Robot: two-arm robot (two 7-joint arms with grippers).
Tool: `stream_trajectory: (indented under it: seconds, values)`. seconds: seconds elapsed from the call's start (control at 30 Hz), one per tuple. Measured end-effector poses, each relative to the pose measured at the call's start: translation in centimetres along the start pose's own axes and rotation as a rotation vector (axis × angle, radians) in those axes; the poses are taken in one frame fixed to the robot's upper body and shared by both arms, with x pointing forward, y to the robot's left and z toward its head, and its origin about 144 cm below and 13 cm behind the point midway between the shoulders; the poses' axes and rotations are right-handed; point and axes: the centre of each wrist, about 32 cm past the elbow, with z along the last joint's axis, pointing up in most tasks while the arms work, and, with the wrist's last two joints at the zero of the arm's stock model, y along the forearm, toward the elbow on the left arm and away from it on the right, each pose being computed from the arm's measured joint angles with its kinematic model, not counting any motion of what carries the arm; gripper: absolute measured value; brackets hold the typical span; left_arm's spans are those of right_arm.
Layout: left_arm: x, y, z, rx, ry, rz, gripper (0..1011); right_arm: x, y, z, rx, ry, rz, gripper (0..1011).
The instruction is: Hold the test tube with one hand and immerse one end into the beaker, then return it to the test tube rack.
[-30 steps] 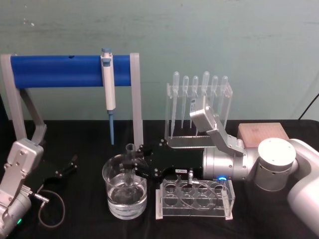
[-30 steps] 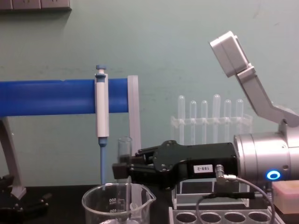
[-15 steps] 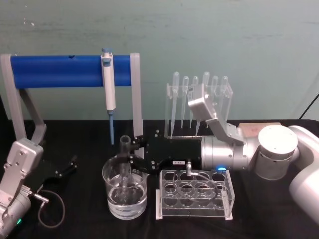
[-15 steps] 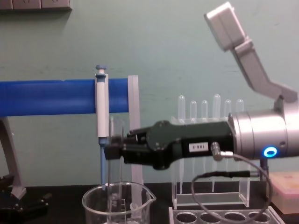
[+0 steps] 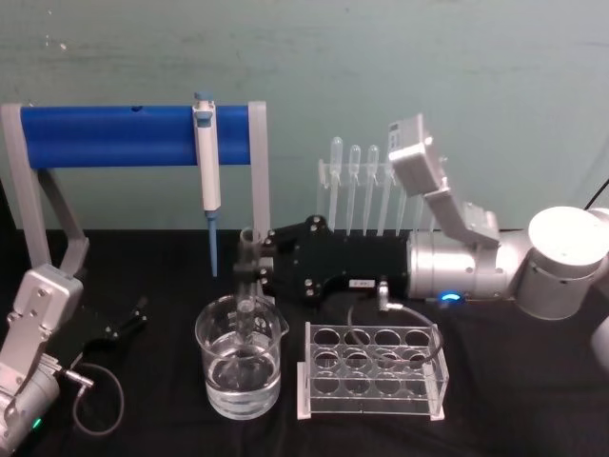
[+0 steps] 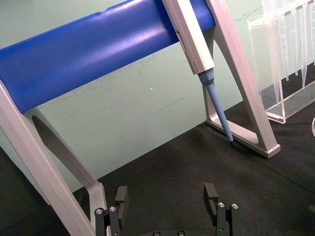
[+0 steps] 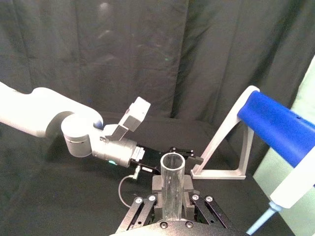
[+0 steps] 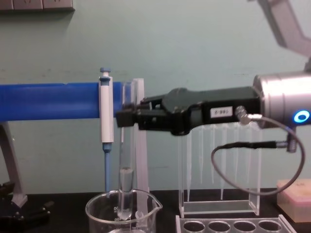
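Observation:
The test tube (image 5: 247, 276) hangs upright over the beaker (image 5: 238, 371), with my right gripper (image 5: 251, 270) shut on its upper part. From the chest view, the test tube (image 8: 126, 160) has its round lower end just inside the mouth of the beaker (image 8: 146, 206), and a little liquid sits in it. The right gripper (image 8: 124, 118) reaches in from the right at the height of the blue bar. In the right wrist view the tube's open rim (image 7: 173, 164) stands between the shut fingers. My left gripper (image 6: 166, 206) rests open on the table at the left (image 5: 128, 322), holding nothing.
A blue bar stand (image 5: 114, 136) carries a blue-and-white pipettor (image 5: 206, 157) just behind the beaker. A rack of thin pipettes (image 5: 366, 190) stands behind the right arm. A clear rack with round holes (image 5: 373, 373) lies right of the beaker.
My right gripper has risen with the test tube, drawing it up from deep in the beaker until its lower end sits just inside the mouth. The left arm has not moved.

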Motion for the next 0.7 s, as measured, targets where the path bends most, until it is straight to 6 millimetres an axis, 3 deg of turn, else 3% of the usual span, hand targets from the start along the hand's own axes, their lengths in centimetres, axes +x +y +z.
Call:
stream_trajectory:
  seconds: [0.6, 0.63, 0.7]
  values:
    - [0.0, 0.0, 0.0, 0.000, 0.000, 0.000, 1000, -2.1, -5.4, 3.1, 0.013, -0.030, -0.097, 241]
    - [0.0, 0.0, 0.0, 0.000, 0.000, 0.000, 1000, -3.0, -7.5, 2.7, -0.006, -0.015, -0.139, 239]
    - [0.0, 0.0, 0.0, 0.000, 0.000, 0.000, 1000, -3.6, -8.6, 1.9, -0.019, 0.002, -0.160, 239]
